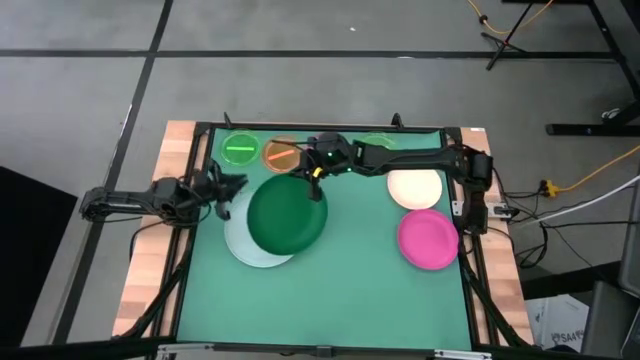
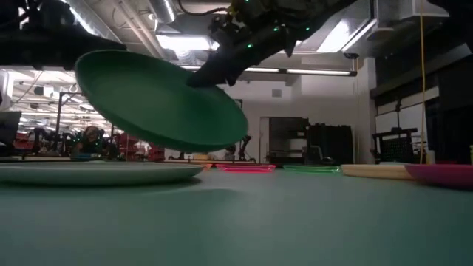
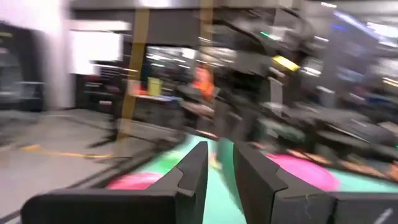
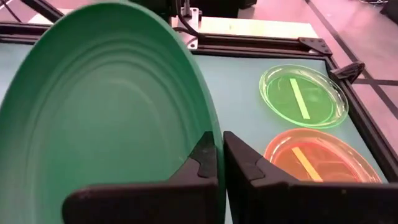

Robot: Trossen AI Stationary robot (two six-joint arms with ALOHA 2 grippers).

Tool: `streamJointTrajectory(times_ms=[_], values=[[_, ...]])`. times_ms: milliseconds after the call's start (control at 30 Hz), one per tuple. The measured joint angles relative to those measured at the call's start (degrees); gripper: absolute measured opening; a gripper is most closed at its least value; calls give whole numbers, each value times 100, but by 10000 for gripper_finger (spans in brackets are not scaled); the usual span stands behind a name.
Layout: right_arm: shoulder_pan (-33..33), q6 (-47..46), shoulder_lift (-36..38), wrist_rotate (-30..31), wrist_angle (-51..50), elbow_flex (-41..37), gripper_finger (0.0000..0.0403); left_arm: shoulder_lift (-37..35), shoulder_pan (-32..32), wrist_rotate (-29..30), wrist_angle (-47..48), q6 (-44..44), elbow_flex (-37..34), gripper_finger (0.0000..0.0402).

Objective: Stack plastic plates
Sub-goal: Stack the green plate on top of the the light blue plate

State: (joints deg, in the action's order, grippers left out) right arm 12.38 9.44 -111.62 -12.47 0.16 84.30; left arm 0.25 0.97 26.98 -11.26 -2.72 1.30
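Green and big, the round dark green plastic plate [image 1: 286, 214], pinched at its rim by the right gripper [image 4: 219, 155], should go down flat and centred on the large white plastic plate [image 1: 243, 243].

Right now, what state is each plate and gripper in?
dark green plate: lifted, tilted, pinched at its rim
right gripper: shut on the plate's rim
white plate: flat on the table, partly under the green one
magenta plate: flat, alone
left gripper: moving near the table's left edge, holding nothing
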Motion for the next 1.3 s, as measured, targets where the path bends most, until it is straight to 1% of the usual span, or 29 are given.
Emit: streamJointTrajectory(times_ms=[67, 133, 367, 667, 1067, 1167, 1300], values=[[0, -18, -159, 38, -5, 95, 0, 0, 0, 381, -46, -2, 60, 70], [0, -14, -322, 81, -1, 202, 0, 0, 0, 509, -77, -4, 79, 70], [0, -37, -895, 146, 44, 664, 0, 0, 0, 505, -123, -9, 79, 70], [-4, -31, -1462, 135, 28, 1199, 0, 0, 0, 507, -129, -11, 79, 70], [-4, -23, -1582, 133, -3, 1234, 6, 0, 1, 507, -125, -11, 75, 70], [-4, -16, -1582, 134, -4, 1234, 17, 0, 2, 509, -125, -11, 75, 70], [-30, -5, -1582, 137, -4, 1234, 41, 0, 1, 509, -124, -10, 75, 70]])
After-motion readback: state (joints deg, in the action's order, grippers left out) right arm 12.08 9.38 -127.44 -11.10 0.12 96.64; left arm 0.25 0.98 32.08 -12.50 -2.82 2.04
